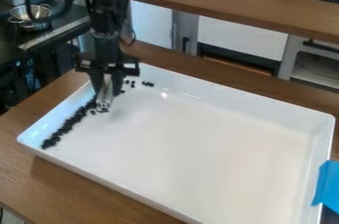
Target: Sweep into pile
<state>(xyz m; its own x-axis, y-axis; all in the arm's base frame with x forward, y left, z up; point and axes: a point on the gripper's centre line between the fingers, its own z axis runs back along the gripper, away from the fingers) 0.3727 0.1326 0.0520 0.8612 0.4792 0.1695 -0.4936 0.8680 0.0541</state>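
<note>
Gripper (108, 89) is at the upper left of the frame, clamped on a silvery tool (104, 100) pointing down into the white tray (198, 134). Dark pieces (68, 125) lie in a band along the tray's left side, beside the tool's lower end; a few sit apart near its upper-left corner. Tray rests on the wooden counter (79, 181).

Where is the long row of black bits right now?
In the camera view, the row lies along the left side of the tray, from near its left corner up to the metal tool in the gripper.
</note>
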